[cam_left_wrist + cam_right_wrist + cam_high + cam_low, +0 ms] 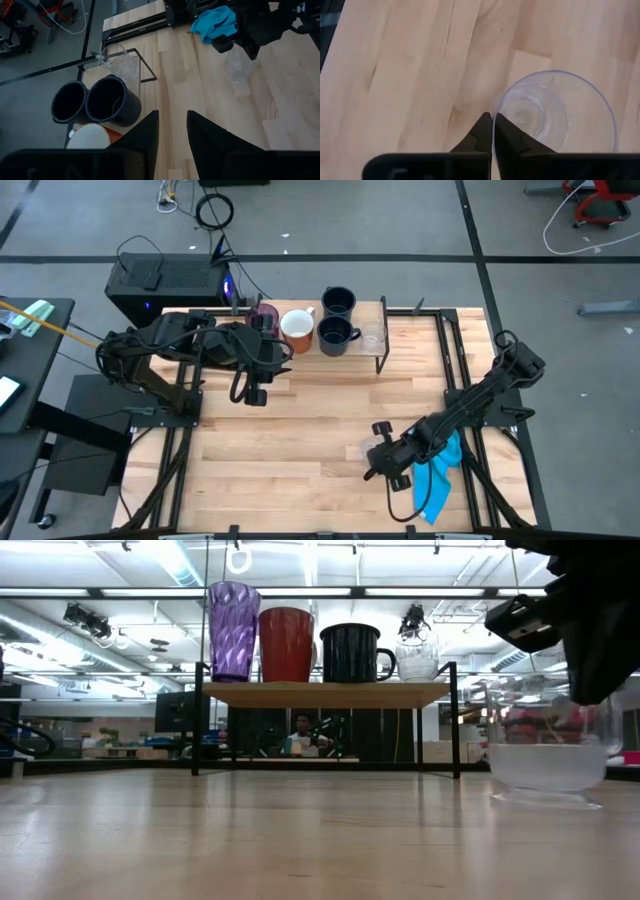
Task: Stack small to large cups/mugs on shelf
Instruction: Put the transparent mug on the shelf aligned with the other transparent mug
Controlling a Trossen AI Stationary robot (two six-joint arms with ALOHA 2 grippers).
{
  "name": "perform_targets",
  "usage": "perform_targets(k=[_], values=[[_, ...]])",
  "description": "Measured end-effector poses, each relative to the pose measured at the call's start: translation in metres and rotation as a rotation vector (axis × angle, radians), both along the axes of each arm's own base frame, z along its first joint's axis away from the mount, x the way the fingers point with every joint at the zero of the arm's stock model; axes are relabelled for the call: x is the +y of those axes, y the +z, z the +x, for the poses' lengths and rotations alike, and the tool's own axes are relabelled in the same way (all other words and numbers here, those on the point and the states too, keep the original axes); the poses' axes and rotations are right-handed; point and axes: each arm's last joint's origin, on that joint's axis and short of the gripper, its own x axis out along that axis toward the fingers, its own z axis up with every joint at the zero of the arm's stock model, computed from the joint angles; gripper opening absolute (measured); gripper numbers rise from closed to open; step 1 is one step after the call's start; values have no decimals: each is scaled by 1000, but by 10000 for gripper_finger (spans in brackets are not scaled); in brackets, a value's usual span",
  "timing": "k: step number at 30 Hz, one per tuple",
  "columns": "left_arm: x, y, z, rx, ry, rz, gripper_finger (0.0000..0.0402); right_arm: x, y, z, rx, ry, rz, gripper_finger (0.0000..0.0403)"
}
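On the light-wood shelf (400,320) (330,693) stand the purple tumbler (232,630), the orange-brown mug (286,643), two navy mugs (338,302) (335,335) and one clear glass (417,658). A second clear glass (362,450) (548,755) stands upright on the tabletop near the right front. My right gripper (493,131) is at this glass, shut on its rim. My left gripper (172,135) (255,390) hovers open over the table just in front of the shelf's left end, touching nothing. My right gripper has the clear glass by its rim (496,102), on the side facing the arm. The rim runs between the two closed fingers, one finger inside the glass and one outside. The fingers come from above, pointing down. The glass is upright with its base (545,798) on the table.
A bright blue cloth (440,475) (215,22) lies crumpled by the right arm's base, beside the held glass. The wide bare tabletop (300,430) lies between the glass and the shelf. The shelf's right end (410,330), behind the glass there, is free. A person sits far behind the table (300,735).
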Motion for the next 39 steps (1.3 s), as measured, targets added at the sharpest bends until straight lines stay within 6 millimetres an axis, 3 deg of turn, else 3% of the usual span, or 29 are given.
perform_targets(k=[5,8,17,24,32,36,39], values=[[0,0,0,1,0,0,107,-8,6,-12,76,49,-56,13],[0,0,0,1,0,0,107,-20,21,-25,99,71,-97,5],[0,0,0,7,-1,2,107,-68,99,-57,-246,225,-261,3],[0,-1,0,12,-13,18,107,-118,154,-79,-473,199,-424,2],[1,0,-1,17,-16,67,107,-158,206,-64,-510,157,-514,1],[1,-3,1,25,-10,55,107,-183,221,-52,-423,86,-555,0],[-1,-18,7,73,-9,39,107,-205,227,-45,-355,25,-558,0]])
